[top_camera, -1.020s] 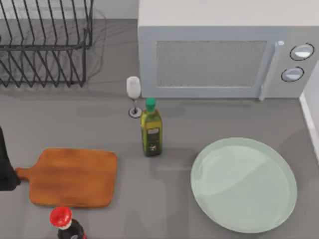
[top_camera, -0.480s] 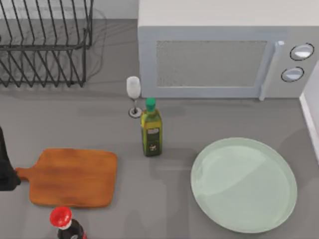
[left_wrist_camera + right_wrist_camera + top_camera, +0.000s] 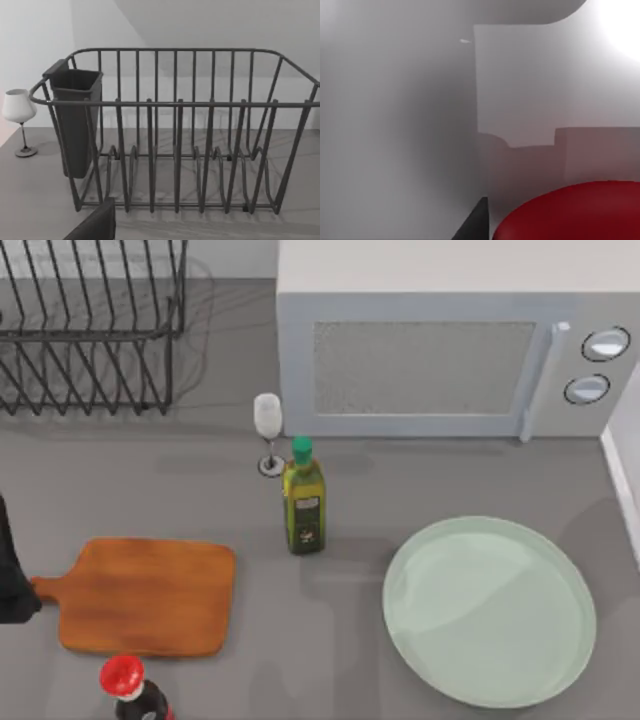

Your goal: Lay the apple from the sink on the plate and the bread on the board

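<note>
No visible change in the top view, left arm [image 3: 10,570] unmoved at table's left edge

The board [image 3: 148,596] is orange-brown with darker wood grain; the plate [image 3: 560,570] is a pale greenish white. The apple [image 3: 575,212] shows glossy deep red. An olive-yellow oil bottle [image 3: 303,502] wears a green cap — the dark bottle [image 3: 133,695] a red one. The rack [image 3: 175,130] is dark grey, the microwave [image 3: 450,350] light grey, the table [image 3: 330,640] mid grey.
</note>
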You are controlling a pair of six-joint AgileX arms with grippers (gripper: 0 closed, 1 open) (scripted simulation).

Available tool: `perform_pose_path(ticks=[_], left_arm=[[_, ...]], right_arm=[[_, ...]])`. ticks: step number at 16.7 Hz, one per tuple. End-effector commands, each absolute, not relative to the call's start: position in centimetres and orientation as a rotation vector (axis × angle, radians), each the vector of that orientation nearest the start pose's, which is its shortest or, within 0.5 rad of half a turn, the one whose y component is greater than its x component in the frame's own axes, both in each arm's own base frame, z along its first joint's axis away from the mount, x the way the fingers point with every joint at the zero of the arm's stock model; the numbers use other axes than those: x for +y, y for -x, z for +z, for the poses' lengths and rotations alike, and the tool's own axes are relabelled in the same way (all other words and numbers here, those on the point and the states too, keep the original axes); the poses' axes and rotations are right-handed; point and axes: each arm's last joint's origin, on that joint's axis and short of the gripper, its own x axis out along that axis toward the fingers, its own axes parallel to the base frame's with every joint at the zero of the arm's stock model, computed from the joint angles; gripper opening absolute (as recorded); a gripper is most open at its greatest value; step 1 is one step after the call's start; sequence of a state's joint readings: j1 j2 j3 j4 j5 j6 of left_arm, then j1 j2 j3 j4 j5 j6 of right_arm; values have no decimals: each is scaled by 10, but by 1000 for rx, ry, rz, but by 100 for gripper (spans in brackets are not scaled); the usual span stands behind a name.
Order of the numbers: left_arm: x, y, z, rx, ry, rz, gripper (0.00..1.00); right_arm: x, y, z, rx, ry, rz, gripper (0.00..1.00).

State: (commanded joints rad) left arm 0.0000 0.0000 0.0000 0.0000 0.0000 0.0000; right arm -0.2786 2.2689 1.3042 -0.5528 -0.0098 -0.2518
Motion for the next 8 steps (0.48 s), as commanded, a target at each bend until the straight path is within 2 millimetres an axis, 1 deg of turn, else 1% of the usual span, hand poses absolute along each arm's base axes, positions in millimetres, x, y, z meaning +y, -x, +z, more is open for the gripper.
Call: perform_pose_path(ticks=[1,3,8], left_arm=[[-1,-106,160,0,0,0,100],[-1,-106,160,0,0,0,100],[-1,-106,160,0,0,0,100]], right_arm=[[-104,-376,40,1514,-11,-13,0],[-105,-379,58,1512,-11,-13,0],[-104,-376,121,1527,-14,-11,0]])
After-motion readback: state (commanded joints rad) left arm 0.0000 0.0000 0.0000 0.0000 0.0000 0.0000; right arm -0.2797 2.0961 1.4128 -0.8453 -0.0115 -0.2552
